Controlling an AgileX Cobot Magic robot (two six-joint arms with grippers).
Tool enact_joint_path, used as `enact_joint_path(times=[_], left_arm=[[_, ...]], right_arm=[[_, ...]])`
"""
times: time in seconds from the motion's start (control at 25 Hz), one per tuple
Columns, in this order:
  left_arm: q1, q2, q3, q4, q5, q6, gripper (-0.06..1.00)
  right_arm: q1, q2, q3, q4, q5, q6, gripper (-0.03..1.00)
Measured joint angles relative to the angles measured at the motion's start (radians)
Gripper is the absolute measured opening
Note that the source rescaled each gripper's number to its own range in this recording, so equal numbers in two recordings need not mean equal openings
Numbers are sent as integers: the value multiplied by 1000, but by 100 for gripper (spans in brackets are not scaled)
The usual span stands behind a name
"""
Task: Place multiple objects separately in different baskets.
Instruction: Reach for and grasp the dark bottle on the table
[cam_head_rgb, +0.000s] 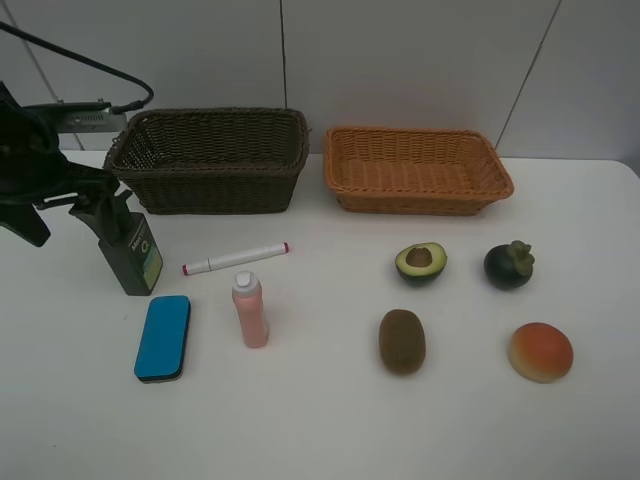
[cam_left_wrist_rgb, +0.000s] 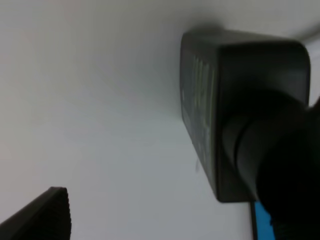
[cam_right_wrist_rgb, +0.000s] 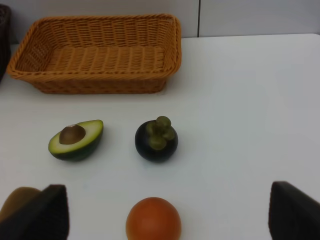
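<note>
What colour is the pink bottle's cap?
The cap is white; the exterior high view shows it best.

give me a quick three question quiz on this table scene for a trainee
1. True or false: the white red-ended marker already lies inside the deep dark brown wicker basket.
2. Choose one: the dark green pump bottle is A) standing by the left claw, B) inside a basket, C) lying flat on its side.
3. Short answer: how many fruits lie in front of the shallow light orange wicker basket?

Key
1. False, it lies on the table.
2. A
3. Four: avocado half, dark mangosteen, brown kiwi, orange-yellow round fruit.
</note>
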Motion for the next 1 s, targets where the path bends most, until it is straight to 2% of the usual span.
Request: enact_joint_path(times=[0.2, 0.52, 0.76, 0.88, 1.0], left_arm=[[0, 29, -14, -69, -23, 53, 100], [0, 30, -15, -95, -68, 87, 100], [-4, 31, -15, -203, -74, 141, 100], [-36, 31, -15, -212, -103, 137, 100], [-68, 31, -15, -201, -144, 84, 100]], right_arm=[[0, 0, 0, 0, 0, 0, 100], [0, 0, 0, 0, 0, 0, 100], [0, 0, 0, 0, 0, 0, 100], [0, 0, 0, 0, 0, 0, 100], [0, 0, 0, 0, 0, 0, 100]])
